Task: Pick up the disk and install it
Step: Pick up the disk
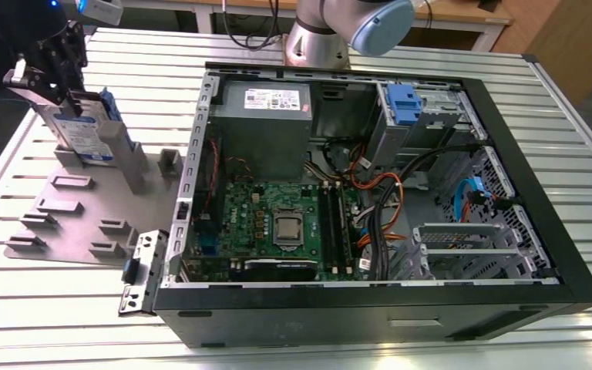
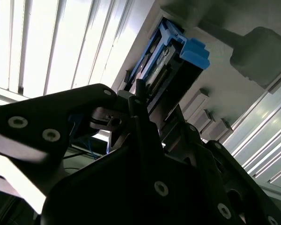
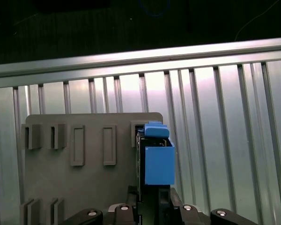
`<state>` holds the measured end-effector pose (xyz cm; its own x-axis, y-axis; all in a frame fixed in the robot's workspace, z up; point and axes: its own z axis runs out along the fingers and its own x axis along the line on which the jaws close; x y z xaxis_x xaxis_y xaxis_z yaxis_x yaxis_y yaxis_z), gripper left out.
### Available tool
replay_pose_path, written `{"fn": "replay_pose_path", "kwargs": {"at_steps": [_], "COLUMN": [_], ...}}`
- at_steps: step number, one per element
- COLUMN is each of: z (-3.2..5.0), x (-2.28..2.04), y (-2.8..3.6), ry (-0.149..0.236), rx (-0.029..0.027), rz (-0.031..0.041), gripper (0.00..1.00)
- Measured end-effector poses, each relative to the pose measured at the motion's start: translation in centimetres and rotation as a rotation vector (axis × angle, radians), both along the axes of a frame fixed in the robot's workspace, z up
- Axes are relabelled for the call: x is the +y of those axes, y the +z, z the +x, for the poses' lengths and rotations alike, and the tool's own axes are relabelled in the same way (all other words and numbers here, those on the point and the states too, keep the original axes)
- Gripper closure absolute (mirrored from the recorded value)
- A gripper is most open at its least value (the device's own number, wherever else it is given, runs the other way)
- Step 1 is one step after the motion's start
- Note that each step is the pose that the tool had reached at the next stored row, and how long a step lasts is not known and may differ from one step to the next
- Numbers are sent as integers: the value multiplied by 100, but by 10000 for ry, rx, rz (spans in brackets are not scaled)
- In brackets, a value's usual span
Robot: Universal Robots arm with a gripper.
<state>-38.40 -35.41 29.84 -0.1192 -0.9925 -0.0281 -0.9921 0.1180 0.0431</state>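
The pincer (image 1: pixel 65 91) clamps the disk (image 1: pixel 83 129) by its top edge. It is best lifted straight out of the holder (image 1: pixel 70 212), without tilting.

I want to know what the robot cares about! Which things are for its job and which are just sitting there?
For the job: the disk, standing in the grey holder plate; the gripper at its top; the open computer case.
Just sitting there: the power-supply box, the green motherboard, the orange cables, the slatted table.
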Motion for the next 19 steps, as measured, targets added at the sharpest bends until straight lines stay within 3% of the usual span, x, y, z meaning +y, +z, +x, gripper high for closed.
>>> {"fn": "replay_pose_path", "kwargs": {"at_steps": [7, 12, 19], "z": [0, -1, 0], "x": [0, 0, 0], "y": [0, -6, -7], "ry": [69, 922, 977], "rx": [1, 2, 0], "rz": [1, -2, -3], "gripper": [65, 65, 65]}}
